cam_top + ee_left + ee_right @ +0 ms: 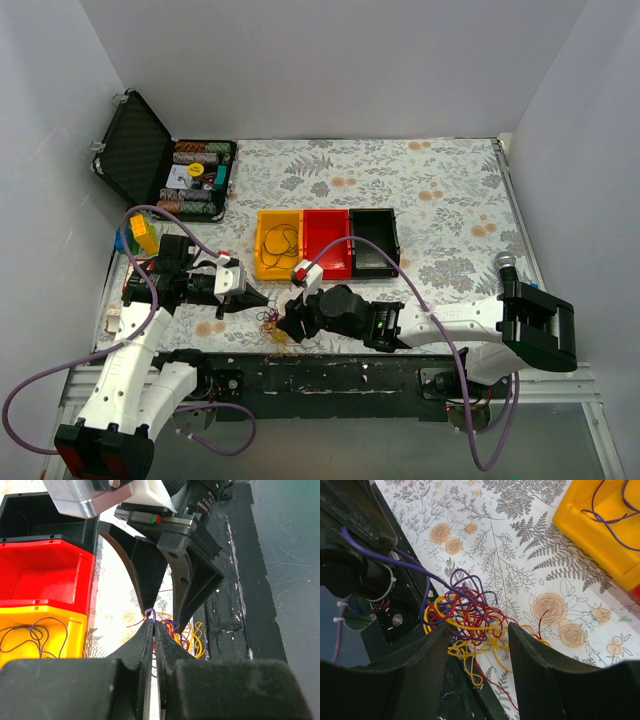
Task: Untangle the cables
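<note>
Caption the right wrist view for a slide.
Open right gripper aimed at the tangled cables on the floral table, yellow bin beyond.

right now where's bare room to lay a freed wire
Widest bare patch: floral tablecloth behind the yellow, red and black plastic bins, right of the open black chip case. A smaller one lies right of the black bin. Crowded: the near edge, where left pincer and right pincer meet at the yellow-red-purple wire tangle.
</note>
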You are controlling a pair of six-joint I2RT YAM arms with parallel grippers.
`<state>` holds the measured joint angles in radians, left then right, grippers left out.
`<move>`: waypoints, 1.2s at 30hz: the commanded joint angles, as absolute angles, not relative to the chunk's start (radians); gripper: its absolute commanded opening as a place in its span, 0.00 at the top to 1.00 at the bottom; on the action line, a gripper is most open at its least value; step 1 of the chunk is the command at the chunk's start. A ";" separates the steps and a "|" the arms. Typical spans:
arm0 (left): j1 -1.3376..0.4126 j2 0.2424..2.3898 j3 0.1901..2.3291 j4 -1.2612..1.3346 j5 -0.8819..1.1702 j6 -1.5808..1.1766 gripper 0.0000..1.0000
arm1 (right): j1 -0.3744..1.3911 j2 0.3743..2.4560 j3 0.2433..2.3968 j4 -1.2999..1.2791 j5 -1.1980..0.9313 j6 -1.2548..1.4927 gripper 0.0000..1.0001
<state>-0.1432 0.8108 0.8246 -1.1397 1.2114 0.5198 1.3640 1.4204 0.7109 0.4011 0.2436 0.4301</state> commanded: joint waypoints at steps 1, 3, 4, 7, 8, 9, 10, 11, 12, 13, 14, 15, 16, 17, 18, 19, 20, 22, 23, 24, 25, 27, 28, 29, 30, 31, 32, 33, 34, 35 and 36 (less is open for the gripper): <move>-0.143 0.802 0.833 -1.124 1.229 0.526 1.00 | 1.370 1.445 0.713 0.515 0.201 0.426 0.43; -0.143 0.802 0.839 -1.126 1.233 0.525 1.00 | 1.370 1.460 0.713 0.526 0.198 0.428 0.47; -0.143 0.802 0.842 -1.127 1.235 0.522 1.00 | 1.370 1.468 0.715 0.534 0.195 0.431 0.49; -0.143 0.802 0.848 -1.132 1.235 0.517 1.00 | 1.370 1.491 0.729 0.529 0.193 0.442 0.63; -0.143 0.802 0.850 -1.137 1.235 0.518 1.00 | 1.370 1.496 0.733 0.516 0.198 0.446 0.72; -0.143 0.802 0.857 -1.137 1.233 0.515 1.00 | 1.370 1.500 0.736 0.502 0.201 0.459 0.82; -0.143 0.802 0.867 -1.138 1.230 0.509 1.00 | 1.370 1.502 0.735 0.486 0.209 0.463 0.88; -0.143 0.801 0.876 -1.132 1.229 0.494 1.00 | 1.370 1.499 0.726 0.476 0.221 0.474 0.94; -0.143 0.799 0.887 -1.118 1.227 0.471 1.00 | 1.370 1.497 0.712 0.469 0.224 0.492 0.96; -0.143 0.798 0.899 -1.100 1.226 0.428 1.00 | 1.370 1.493 0.689 0.469 0.230 0.505 0.96; -0.143 0.801 0.913 -1.082 1.224 0.395 1.00 | 1.370 1.486 0.664 0.475 0.236 0.521 0.96; -0.143 0.799 0.929 -1.062 1.224 0.368 1.00 | 1.370 1.474 0.640 0.482 0.238 0.537 0.98; -0.143 0.801 0.942 -1.045 1.227 0.335 1.00 | 1.370 1.464 0.615 0.486 0.241 0.551 0.99; -0.141 0.802 0.956 -1.023 1.229 0.303 1.00 | 1.370 1.450 0.592 0.485 0.251 0.567 0.99; -0.143 0.804 0.971 -1.008 1.229 0.276 1.00 | 1.370 1.437 0.568 0.482 0.261 0.578 0.99; -0.141 0.807 0.983 -1.000 1.230 0.258 1.00 | 1.370 1.421 0.548 0.471 0.271 0.590 0.99; -0.143 0.807 0.995 -0.986 1.229 0.239 1.00 | 1.371 1.393 0.529 0.453 0.281 0.603 0.99; -0.143 0.808 1.017 -0.963 1.221 0.218 1.00 | 1.374 1.350 0.474 0.416 0.307 0.626 0.99; -0.143 0.807 1.025 -0.950 1.213 0.200 1.00 | 1.379 1.324 0.454 0.391 0.325 0.646 0.99; -0.143 0.807 1.032 -0.928 1.201 0.180 1.00 | 1.381 1.293 0.430 0.344 0.346 0.667 0.99; -0.143 0.802 1.040 -0.904 1.184 0.158 1.00 | 1.382 1.261 0.410 0.298 0.371 0.698 0.99; -0.143 0.798 1.060 -0.861 1.151 0.115 1.00 | 1.388 1.192 0.364 0.218 0.417 0.751 0.99; -0.143 0.796 1.075 -0.827 1.131 0.091 1.00 | 1.390 1.151 0.339 0.181 0.437 0.787 0.99; -0.143 0.795 1.087 -0.806 1.112 0.057 1.00 | 1.393 1.113 0.315 0.137 0.460 0.817 0.99; -0.143 0.793 1.100 -0.781 1.092 0.043 1.00 | 1.394 1.068 0.296 0.089 0.484 0.857 0.99; -0.143 0.792 1.109 -0.757 1.075 0.025 1.00 | 1.397 1.027 0.279 0.048 0.501 0.888 0.99; -0.143 0.788 1.115 -0.724 1.050 -0.021 1.00 | 1.400 0.979 0.261 0.002 0.523 0.931 0.99; -0.143 0.781 1.118 -0.685 1.030 -0.056 1.00 | 1.401 0.930 0.247 -0.038 0.532 0.958 0.99; -0.143 0.776 1.121 -0.663 1.010 -0.081 1.00 | 1.399 0.892 0.229 -0.060 0.538 0.982 0.99; -0.143 0.772 1.126 -0.652 0.994 -0.089 1.00 | 1.401 0.852 0.218 -0.089 0.543 1.015 0.99; -0.143 0.770 1.130 -0.646 0.985 -0.097 1.00 | 1.401 0.826 0.216 -0.128 0.549 1.041 0.99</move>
<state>-0.1463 0.8024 1.0691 -0.7982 1.0672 0.0097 1.3922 0.9188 0.2638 0.1345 0.4664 0.8848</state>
